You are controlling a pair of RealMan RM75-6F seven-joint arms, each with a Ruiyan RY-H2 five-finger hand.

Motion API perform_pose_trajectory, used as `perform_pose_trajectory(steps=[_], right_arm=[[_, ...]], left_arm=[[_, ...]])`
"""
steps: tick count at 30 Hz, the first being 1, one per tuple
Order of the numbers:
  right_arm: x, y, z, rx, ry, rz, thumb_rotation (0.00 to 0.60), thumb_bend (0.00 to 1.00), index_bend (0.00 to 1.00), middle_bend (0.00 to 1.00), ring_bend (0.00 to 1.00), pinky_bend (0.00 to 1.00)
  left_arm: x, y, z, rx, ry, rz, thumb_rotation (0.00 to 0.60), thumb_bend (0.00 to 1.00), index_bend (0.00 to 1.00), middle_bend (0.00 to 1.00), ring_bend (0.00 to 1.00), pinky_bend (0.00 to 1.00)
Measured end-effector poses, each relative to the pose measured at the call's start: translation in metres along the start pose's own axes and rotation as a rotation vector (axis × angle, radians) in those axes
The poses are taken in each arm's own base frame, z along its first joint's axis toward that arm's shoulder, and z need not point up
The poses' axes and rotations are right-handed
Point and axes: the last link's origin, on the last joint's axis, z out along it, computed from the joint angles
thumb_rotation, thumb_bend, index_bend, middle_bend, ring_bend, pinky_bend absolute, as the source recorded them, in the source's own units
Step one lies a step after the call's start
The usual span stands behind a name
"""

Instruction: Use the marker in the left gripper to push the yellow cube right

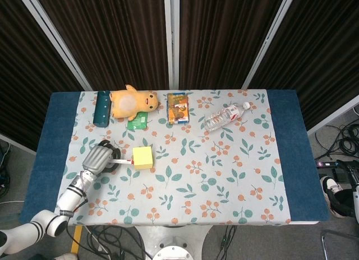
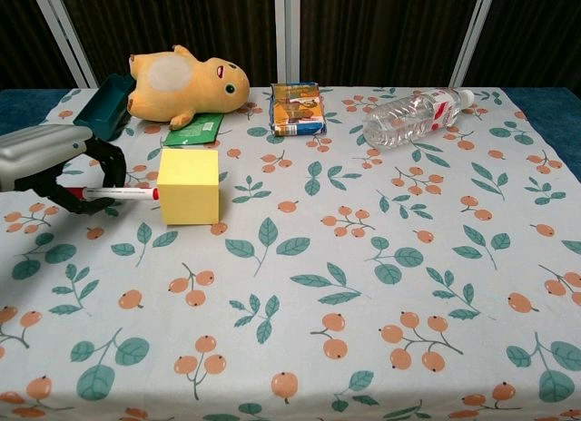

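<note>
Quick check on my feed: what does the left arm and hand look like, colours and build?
The left hand has a silver-grey metallic back and black fingers. Its forearm is white, in rounded segments with a dark band at the joint. The right arm is out of view.

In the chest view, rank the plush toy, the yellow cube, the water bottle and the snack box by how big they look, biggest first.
1. Plush toy, largest.
2. Water bottle, close behind the toy in length but slimmer.
3. Yellow cube, though it sits nearer the camera, which inflates it.
4. Snack box, smallest, and farther back, so cube versus box is uncertain.
</note>
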Motion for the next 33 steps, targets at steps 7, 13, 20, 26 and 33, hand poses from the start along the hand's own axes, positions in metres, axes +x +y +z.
perform_pose_trajectory(steps=[7, 13, 20, 26, 33], right_arm=[[0.0, 0.002, -0.001, -0.007, -0.001, -0.001, 0.6, 0.2, 0.16, 0.25, 0.09, 0.22], [0.001, 0.004, -0.002, -0.011, -0.001, -0.002, 0.6, 0.2, 0.16, 0.25, 0.09, 0.22], [0.0, 0.005, -0.003, -0.016, -0.002, -0.002, 0.6, 0.2, 0.16, 0.25, 0.09, 0.22], [0.0, 0.005, -0.004, -0.019, -0.003, -0.003, 0.6, 0.2, 0.16, 0.25, 0.09, 0.22], [0.0, 0.005, -0.003, -0.02, -0.003, 0.0, 0.6, 0.2, 0.16, 0.25, 0.09, 0.22]], left_arm=[[0.0, 0.021, 0.017, -0.036, -0.004, 0.015, 0.6, 0.45, 0.72, 0.67, 0.38, 0.21], [0.001, 0.032, 0.033, -0.039, -0.013, 0.044, 0.6, 0.45, 0.72, 0.67, 0.38, 0.21], [0.003, 0.04, 0.052, -0.027, -0.031, 0.066, 0.6, 0.45, 0.72, 0.67, 0.38, 0.21], [0.011, 0.05, 0.069, -0.026, -0.013, 0.048, 0.6, 0.45, 0.72, 0.67, 0.38, 0.21], [0.014, 0.053, 0.08, -0.017, -0.02, 0.062, 0.6, 0.45, 0.72, 0.67, 0.38, 0.21]])
